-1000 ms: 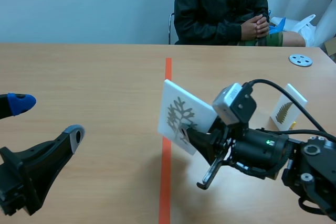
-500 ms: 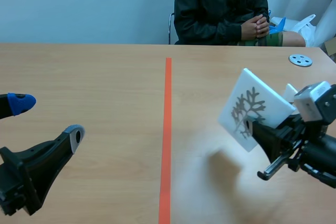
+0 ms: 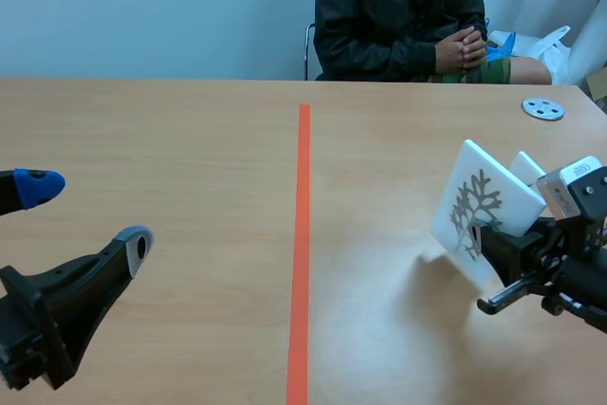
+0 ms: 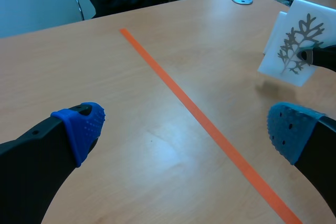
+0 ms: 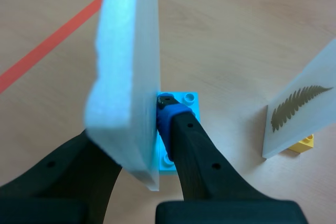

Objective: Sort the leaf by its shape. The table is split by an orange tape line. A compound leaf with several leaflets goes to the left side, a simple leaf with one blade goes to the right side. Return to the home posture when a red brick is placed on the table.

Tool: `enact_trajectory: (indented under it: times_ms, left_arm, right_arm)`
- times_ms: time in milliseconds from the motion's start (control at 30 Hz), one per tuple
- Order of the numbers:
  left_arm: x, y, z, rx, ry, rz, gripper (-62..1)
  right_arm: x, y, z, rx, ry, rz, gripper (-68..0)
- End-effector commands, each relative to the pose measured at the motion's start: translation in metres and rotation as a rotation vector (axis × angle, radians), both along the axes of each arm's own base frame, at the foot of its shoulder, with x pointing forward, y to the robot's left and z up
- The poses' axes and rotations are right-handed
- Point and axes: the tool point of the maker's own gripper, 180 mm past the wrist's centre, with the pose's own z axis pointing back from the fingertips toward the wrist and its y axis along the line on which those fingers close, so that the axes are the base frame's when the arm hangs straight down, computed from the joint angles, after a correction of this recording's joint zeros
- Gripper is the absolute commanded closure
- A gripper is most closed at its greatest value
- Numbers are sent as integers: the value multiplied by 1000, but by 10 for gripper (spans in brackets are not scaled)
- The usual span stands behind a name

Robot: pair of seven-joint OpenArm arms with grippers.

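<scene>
- Right of the orange tape line (image 3: 302, 234), the right gripper (image 3: 486, 239) is clamped on a white card (image 3: 493, 187), one finger on each face, gripping low down on it.
- Card shows a grey branching leaf print (image 3: 472, 211); it is tilted and looks held off the table (image 3: 190, 139), with a shadow below it.
- Blue brick (image 5: 185, 99) sits at the card's lower edge, right at the fingertip in the right wrist view.
- Second white card (image 5: 304, 103) with a fern-like leaf stands just beyond the held one, further from the tape line, on a yellow brick (image 5: 300, 144).
- Grey disc (image 3: 542, 108) lies on the table on the same side of the line, toward the far edge.
- Left of the tape line, the left gripper (image 4: 186, 127) is spread wide, blue pads apart, nothing between them.
- Person (image 3: 398, 7) in a dark jacket sits beyond the line's far end, hands clasped.
</scene>
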Motion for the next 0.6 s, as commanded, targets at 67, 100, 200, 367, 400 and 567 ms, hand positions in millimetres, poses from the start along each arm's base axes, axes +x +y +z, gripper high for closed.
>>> enact_trajectory:
  times_ms: [67,100,200,367,400,567]
  left_arm:
    - [1,-4,8,-23,-26,-6,-623]
    - [1,-4,8,-23,-26,-6,-623]
    - [1,-4,8,-23,-26,-6,-623]
    - [1,-4,8,-23,-26,-6,-623]
    - [1,-4,8,-23,-26,-6,-623]
    - [1,-4,8,-23,-26,-6,-623]
  right_arm:
    - [21,-9,10,20,-49,-40,-13]
    - [23,-11,9,21,-45,-46,-13]
    - [30,-18,5,18,-41,-77,-13]
    - [35,-33,-3,-9,-35,-145,-13]
    - [35,-35,-3,-15,-37,-156,-13]
    - [36,-41,-5,-34,-40,-187,-13]
